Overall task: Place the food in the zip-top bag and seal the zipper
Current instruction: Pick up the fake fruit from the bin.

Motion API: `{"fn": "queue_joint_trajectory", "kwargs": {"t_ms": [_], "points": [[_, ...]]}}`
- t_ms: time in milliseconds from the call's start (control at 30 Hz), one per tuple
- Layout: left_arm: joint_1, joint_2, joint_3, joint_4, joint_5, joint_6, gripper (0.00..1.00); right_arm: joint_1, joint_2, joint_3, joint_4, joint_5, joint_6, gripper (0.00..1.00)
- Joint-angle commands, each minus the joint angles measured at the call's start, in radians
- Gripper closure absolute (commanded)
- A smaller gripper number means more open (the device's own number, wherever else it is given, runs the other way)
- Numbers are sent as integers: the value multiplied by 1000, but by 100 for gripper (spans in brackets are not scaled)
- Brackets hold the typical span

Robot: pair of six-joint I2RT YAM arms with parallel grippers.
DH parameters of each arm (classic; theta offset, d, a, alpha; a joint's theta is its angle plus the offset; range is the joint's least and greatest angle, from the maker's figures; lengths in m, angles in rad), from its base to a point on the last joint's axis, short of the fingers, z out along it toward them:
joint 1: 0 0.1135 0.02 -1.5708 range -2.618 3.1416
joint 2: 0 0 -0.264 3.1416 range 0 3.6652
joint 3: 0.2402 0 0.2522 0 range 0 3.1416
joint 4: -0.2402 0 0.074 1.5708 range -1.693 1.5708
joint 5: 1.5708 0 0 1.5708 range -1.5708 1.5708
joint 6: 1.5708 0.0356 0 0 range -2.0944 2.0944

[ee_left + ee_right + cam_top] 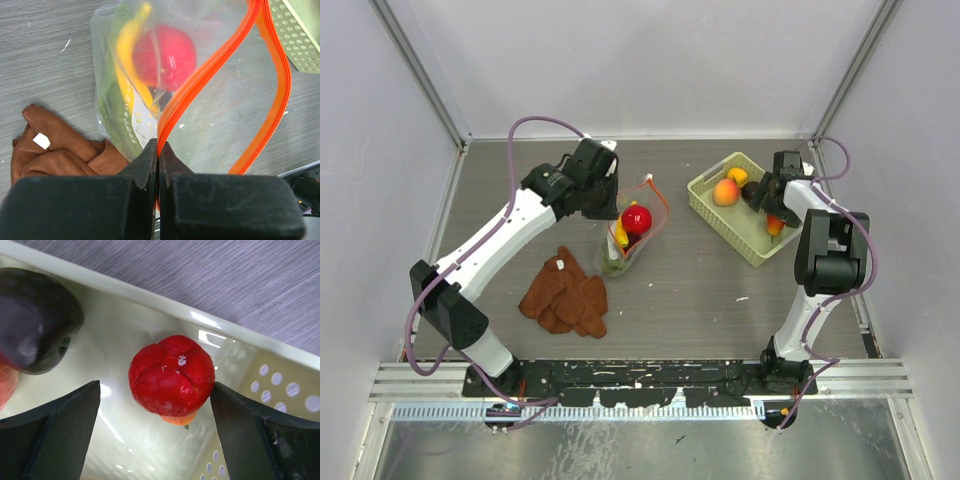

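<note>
From above: the zip-top bag [625,245], left of the basket [752,245], holds apple [637,218], banana [620,235] and leaves [610,262], its mouth end slanting toward the basket. Left wrist: left gripper [159,150] pinched tight on the zipper [272,75]. Right wrist: right gripper [155,386] gapes around a red piece [170,377] in the basket.

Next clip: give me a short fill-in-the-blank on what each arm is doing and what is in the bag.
1. The left gripper is shut on the zip-top bag's orange-red ___.
2. Inside the bag, the red apple lies against a yellow ___.
3. The right gripper, jaws open, flanks a red toy piece lying in the pale green ___.

Missing words: zipper; banana; basket
</note>
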Motion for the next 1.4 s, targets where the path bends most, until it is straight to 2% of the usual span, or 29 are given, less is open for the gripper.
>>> {"fn": "queue_joint_trajectory", "kwargs": {"t_ms": [0,200,467,800,1133,1367], "points": [[5,-42,13,18,-8,-1,100,-3,-17,3,70,-39,-13,6],[6,-44,12,16,-7,-2,100,-19,-5,-6,94,-118,-20,16],[6,-43,14,14,-7,-1,100,-21,-14,-32,102,-138,-33,31],[6,-46,16,11,-11,-2,100,-22,11,-38,99,-148,-48,24],[6,-50,19,7,-15,-1,100,-21,-52,-46,90,-180,-45,46],[6,-49,32,-1,-28,-1,100,-17,-172,-58,71,-277,-20,52]]}}
